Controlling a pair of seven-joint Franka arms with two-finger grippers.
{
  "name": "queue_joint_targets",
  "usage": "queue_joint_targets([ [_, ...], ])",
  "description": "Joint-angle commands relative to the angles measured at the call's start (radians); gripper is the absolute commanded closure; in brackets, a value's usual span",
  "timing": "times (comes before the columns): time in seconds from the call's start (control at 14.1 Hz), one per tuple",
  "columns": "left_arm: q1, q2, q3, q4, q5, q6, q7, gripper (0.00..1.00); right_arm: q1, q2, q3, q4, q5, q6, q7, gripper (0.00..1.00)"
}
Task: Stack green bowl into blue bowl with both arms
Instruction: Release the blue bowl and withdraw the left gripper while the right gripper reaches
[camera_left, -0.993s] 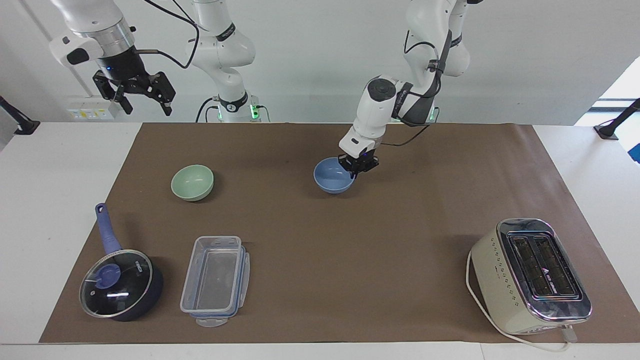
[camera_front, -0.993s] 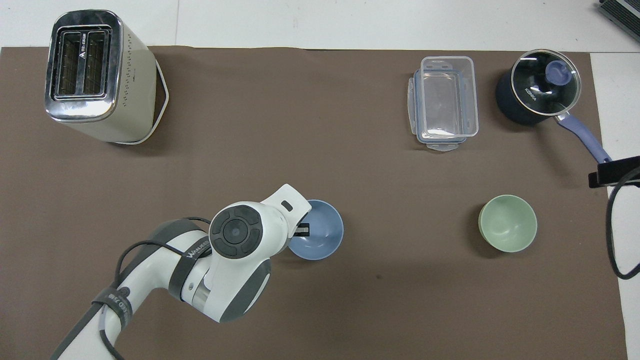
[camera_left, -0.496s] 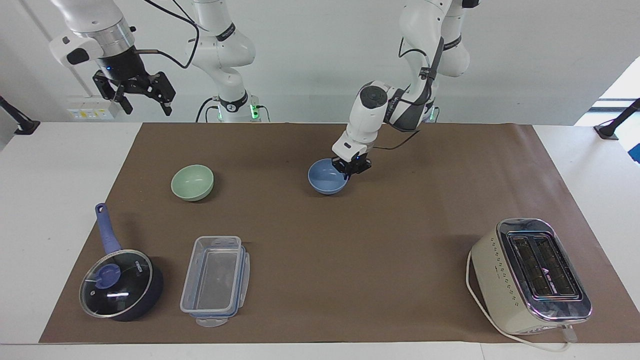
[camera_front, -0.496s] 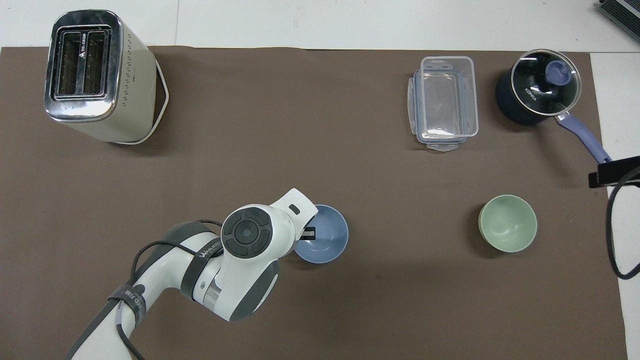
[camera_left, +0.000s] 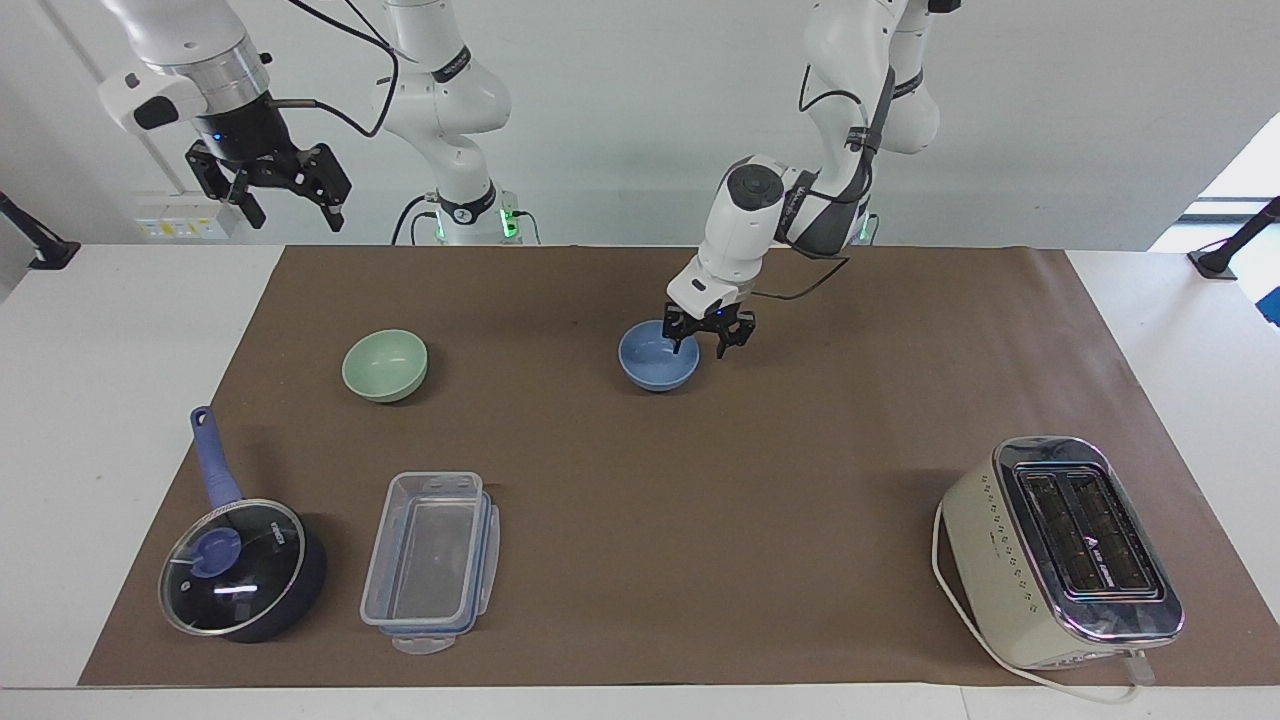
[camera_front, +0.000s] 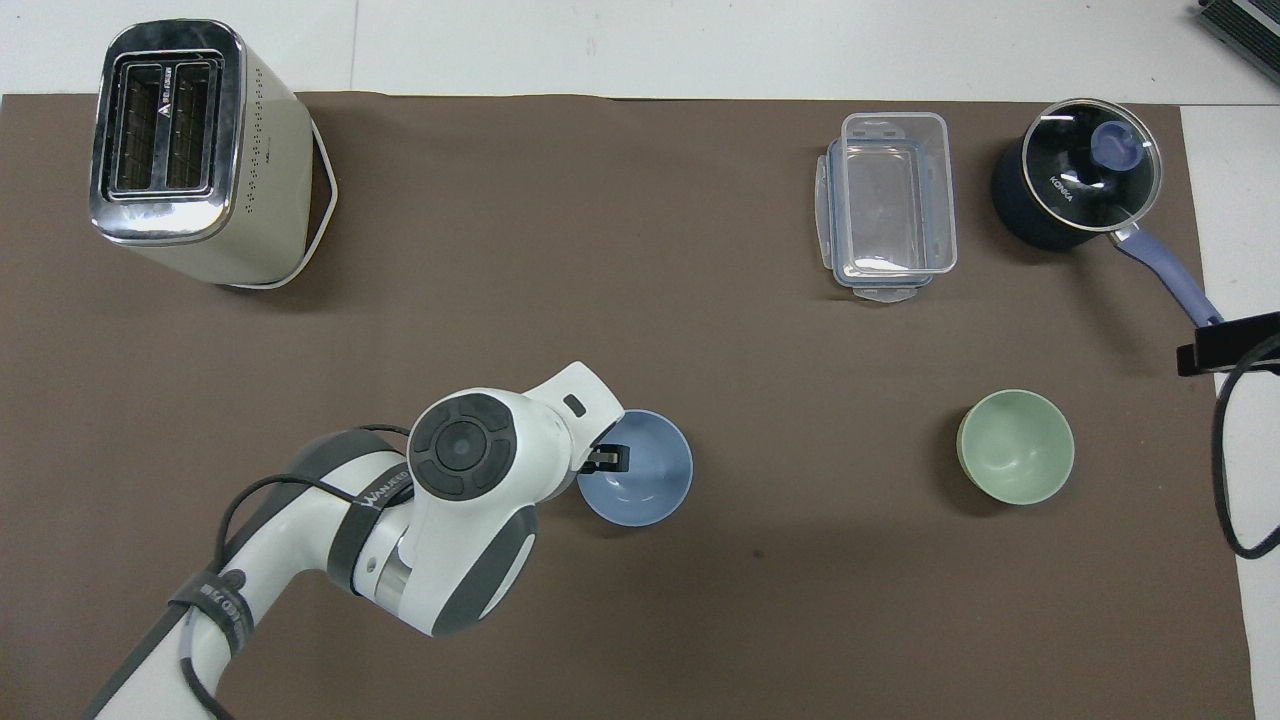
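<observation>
My left gripper (camera_left: 708, 342): fingers spread, straddling the rim of the small periwinkle-blue matte bowl (camera_left: 655, 363) at the brown mat's middle.
My right gripper (camera_left: 287, 196): spread, waiting high over my edge's corner.
Pale mint-green matte bowl (camera_left: 384, 364): toward my right arm's end, apart.

The blue bowl (camera_left: 657, 360) sits on the mat (camera_left: 780, 480) near the middle — the green bowl (camera_left: 385, 365) lies well apart from it, toward the right arm's end. Farther from the robots than the green bowl stand the container (camera_left: 430, 560) and, beside it, the saucepan (camera_left: 240, 565). The toaster (camera_left: 1060, 550) stands at the left arm's end — also far from the robots.
</observation>
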Motion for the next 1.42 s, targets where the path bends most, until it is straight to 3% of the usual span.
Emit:
queue_joint_targets([
  [0.0, 0.115, -0.103, 0.001, 0.019, 0.004, -0.145, 0.156, 0.00, -0.010, 0.002, 0.003, 0.010, 0.003, -0.009, 0.010, 0.00],
  [0.21, 0.260, -0.165, 0.001, 0.154, 0.091, -0.360, 0.294, 0.00, -0.010, 0.003, 0.003, 0.008, 0.002, 0.017, -0.011, 0.00],
  [0.43, 0.380, -0.147, 0.001, 0.358, 0.105, -0.569, 0.463, 0.00, -0.027, -0.003, -0.003, -0.111, 0.000, 0.108, -0.096, 0.00],
  [0.78, 0.551, -0.121, 0.003, 0.594, 0.156, -0.754, 0.604, 0.00, -0.038, -0.004, -0.004, -0.437, 0.003, 0.386, -0.227, 0.00],
  [0.99, 0.586, -0.068, 0.009, 0.709, 0.153, -0.838, 0.611, 0.00, -0.082, 0.008, -0.004, -0.608, 0.003, 0.568, -0.376, 0.00],
  [1.13, 0.603, -0.030, 0.009, 0.769, 0.149, -0.867, 0.609, 0.00, -0.108, 0.011, -0.004, -0.686, 0.003, 0.673, -0.404, 0.00],
  [1.35, 0.611, -0.042, 0.009, 0.766, 0.159, -0.867, 0.603, 0.00, -0.151, 0.048, -0.004, -0.732, 0.005, 0.751, -0.470, 0.00],
])
